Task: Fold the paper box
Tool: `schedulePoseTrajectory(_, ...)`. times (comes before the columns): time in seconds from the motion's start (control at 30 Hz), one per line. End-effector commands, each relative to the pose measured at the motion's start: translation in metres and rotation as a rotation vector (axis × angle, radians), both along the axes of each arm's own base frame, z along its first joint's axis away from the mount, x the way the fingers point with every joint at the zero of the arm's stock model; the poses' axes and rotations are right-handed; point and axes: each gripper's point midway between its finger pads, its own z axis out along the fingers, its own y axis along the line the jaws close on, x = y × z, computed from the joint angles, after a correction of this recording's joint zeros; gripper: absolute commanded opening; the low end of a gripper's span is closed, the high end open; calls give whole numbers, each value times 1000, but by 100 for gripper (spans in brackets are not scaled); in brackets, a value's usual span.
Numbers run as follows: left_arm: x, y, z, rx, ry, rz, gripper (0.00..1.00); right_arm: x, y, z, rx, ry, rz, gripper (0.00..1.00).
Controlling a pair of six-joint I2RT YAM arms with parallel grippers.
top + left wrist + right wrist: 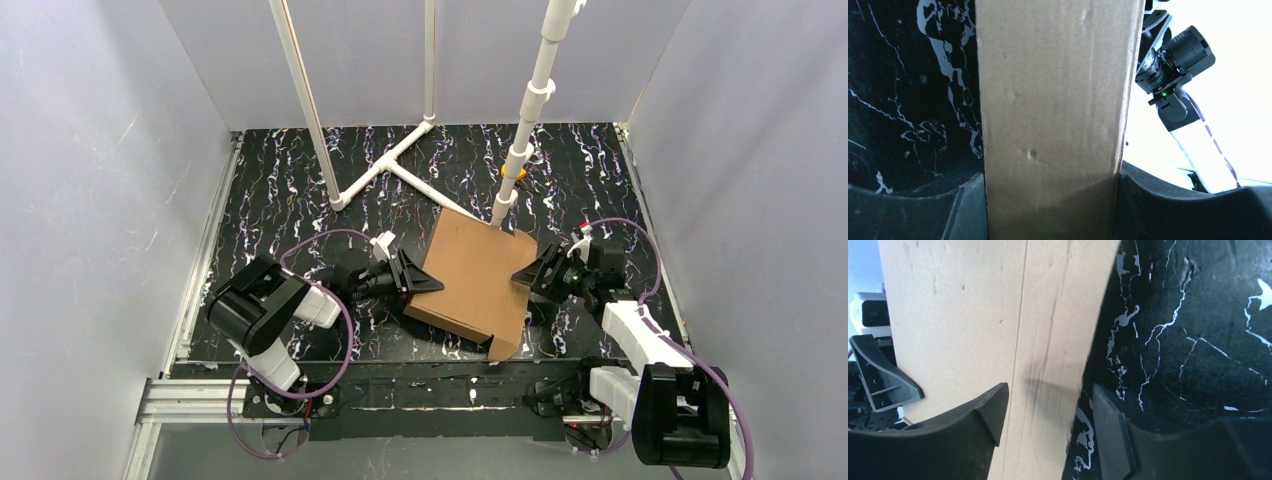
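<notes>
paper box (478, 285) whole from above, wrist views: jaws straddling edges

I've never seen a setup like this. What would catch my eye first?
A brown paper box lies in the middle of the black marbled table. Two black robot arms flank it: the left hand grips its left edge, and the right hand sits open around its right edge. White plastic pipes rise just behind the box.
</notes>
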Motion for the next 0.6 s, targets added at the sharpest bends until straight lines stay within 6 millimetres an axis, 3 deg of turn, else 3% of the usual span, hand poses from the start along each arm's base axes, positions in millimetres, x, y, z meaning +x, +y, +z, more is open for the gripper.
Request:
schedulePoseTrajectory(0.0, -4, 8, 20, 8, -94, -10, 22, 8, 0, 19, 7, -113, 41, 76)
schedulePoseTrajectory(0.17, -8, 24, 23, 46, -101, 0, 12, 16, 1, 47, -13, -234, 115, 98)
schedulePoseTrajectory(0.4, -10, 49, 44, 47, -118, 22, 4, 19, 1, 73, -2, -331, 159, 98)
schedulePoseTrajectory(0.57, -29, 88, 53, 268, -101, 35, 2, 32, -9, 105, -24, -439, 162, 98)
